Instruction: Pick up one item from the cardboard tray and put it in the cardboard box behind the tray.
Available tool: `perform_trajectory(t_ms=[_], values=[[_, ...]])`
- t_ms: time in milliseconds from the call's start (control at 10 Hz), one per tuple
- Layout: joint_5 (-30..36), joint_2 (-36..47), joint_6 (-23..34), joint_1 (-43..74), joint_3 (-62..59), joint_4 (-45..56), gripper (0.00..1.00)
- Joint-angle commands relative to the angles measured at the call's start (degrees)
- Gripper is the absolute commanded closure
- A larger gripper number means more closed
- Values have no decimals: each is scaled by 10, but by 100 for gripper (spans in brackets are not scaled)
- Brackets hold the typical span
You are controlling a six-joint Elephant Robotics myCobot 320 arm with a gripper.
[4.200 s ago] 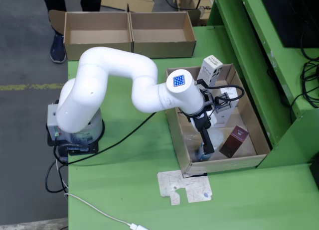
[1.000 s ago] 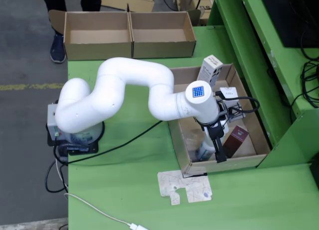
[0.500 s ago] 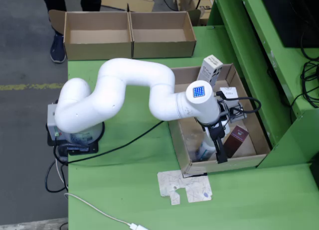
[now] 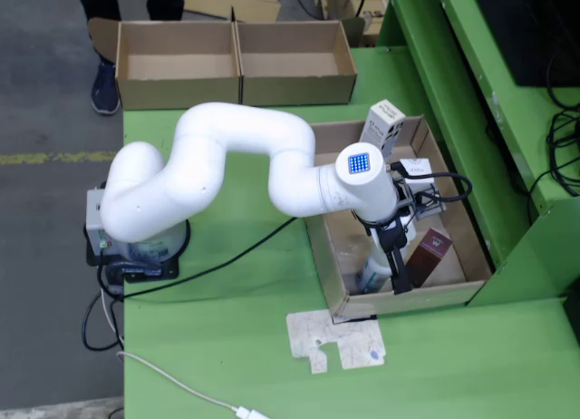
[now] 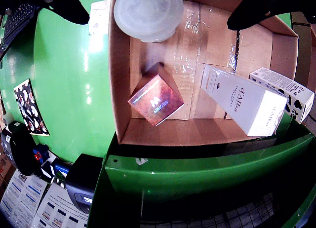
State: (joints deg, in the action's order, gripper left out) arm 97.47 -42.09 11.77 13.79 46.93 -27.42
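Fixed overhead view and claw-mounted view of one white jointed robot arm (image 4: 227, 156) reaching over the open brown cardboard tray (image 4: 324, 247) at centre right of the green worktop (image 4: 227, 346). The black claw (image 4: 396, 276) hangs inside the tray's lower end, its two fingers spread apart at the upper corners of the claw view, gripping nothing. Directly below it stands a translucent white round-capped bottle (image 5: 148, 13), seen end-on from above in the claw view, touching the tray's left wall; in the overhead view its long axis runs roughly up-frame. Just beside it sits a dark red square carton (image 5: 156, 99), standing on end, a corner pointing to the upper left of the claw view. A long white rectangular carton (image 5: 244, 100) stands upright, long axis running from upper left to lower right in the claw view, near a smaller white carton with black patches (image 5: 284, 90) at the tray's far wall. Two empty brown cardboard boxes (image 4: 236, 61) stand side by side at the top of the overhead view, well apart from the tray.
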Motion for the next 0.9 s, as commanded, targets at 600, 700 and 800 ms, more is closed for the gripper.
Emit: perform_trajectory(t_ms=[600, 700, 800], values=[[-5, 55, -4, -1, 41, -28, 0], [-5, 55, -4, -1, 41, -28, 0], [-5, 55, -4, -1, 41, -28, 0]])
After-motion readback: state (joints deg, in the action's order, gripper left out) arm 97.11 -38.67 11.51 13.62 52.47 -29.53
